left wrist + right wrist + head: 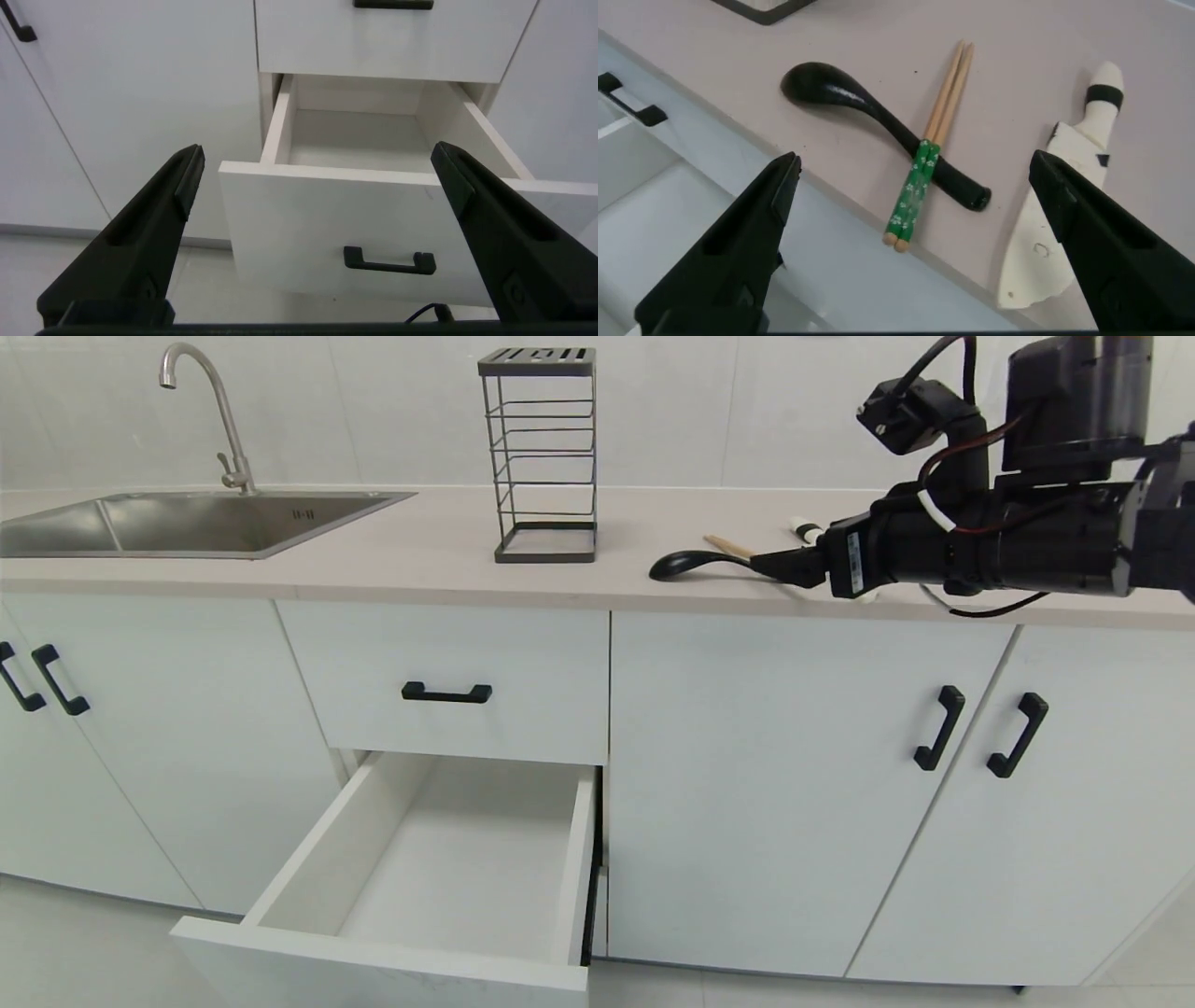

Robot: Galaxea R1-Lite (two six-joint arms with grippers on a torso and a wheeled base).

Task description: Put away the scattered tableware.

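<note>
**Drawer open and waiting, right arm poised over the cutlery**

The white lower cabinet drawer (439, 859) stands pulled out and bare inside, which I take as the place meant to receive the tableware; the pale beige countertop (373, 569) above it carries all three pieces near its front edge, to the right of the black wire rack (541, 457). The right arm lies stretched level along the counter, and the right gripper (913, 163) hovers above the pieces with jaws spread wide and nothing held. The left gripper (316, 154) hangs low in front of the drawer face, likewise spread and empty. The cream-white knife-shaped utensil with black bands (1064, 215) lies apart from the others; the glossy black soup spoon (878, 121) rests bowl toward the rack; the pair of wooden chopsticks with a green flowered wrap (929, 159) lies across the spoon's handle, touching it. Judging from this, none is put away yet, and the crossed chopsticks would likely shift if the spoon is lifted first.
</note>
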